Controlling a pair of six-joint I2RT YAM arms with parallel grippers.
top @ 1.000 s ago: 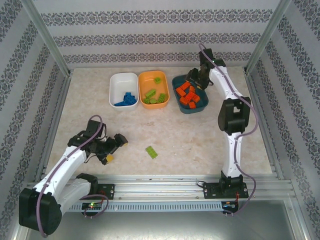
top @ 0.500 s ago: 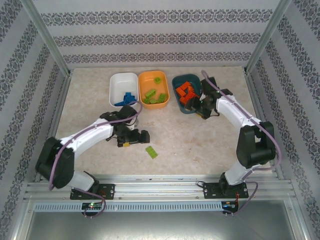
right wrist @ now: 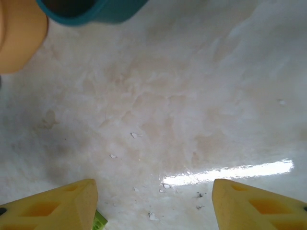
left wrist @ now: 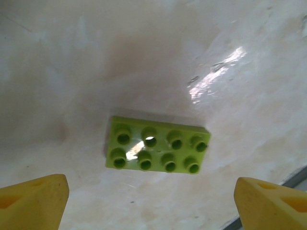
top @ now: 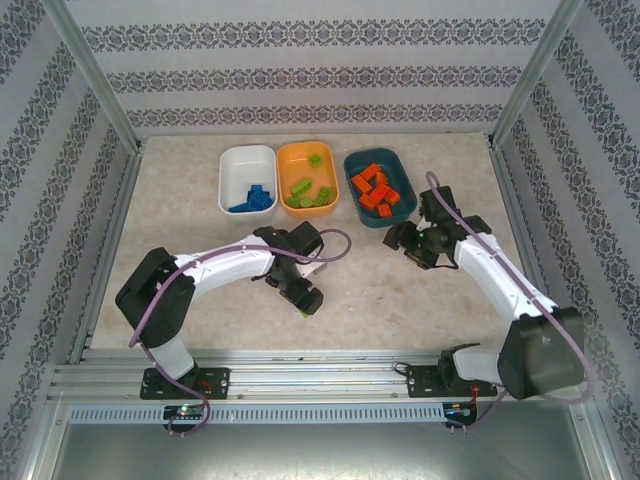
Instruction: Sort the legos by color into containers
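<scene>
One lime green lego (left wrist: 156,151), an oblong eight-stud brick, lies flat on the table. My left gripper (left wrist: 152,201) hovers over it, open, its yellow fingertips (left wrist: 33,201) wide apart and the brick lying just ahead of the gap between them. From above, the left gripper (top: 303,293) covers most of that brick. My right gripper (top: 405,243) is open over bare table in front of the teal container (top: 398,168), nothing between its fingers (right wrist: 156,206). Blue legos (top: 253,198) lie in the white container (top: 245,165), green legos (top: 308,192) in the orange container (top: 300,160), orange legos (top: 376,190) in the teal one.
The three tubs stand in a row at the back of the table. The right wrist view catches the teal tub's edge (right wrist: 105,12) and the orange tub's corner (right wrist: 19,38) at its top. Patterned walls and metal rails enclose the table.
My left arm has swung from the table's left side over to the green brick. My right arm has pulled back from above the teal tub toward the table's middle.
</scene>
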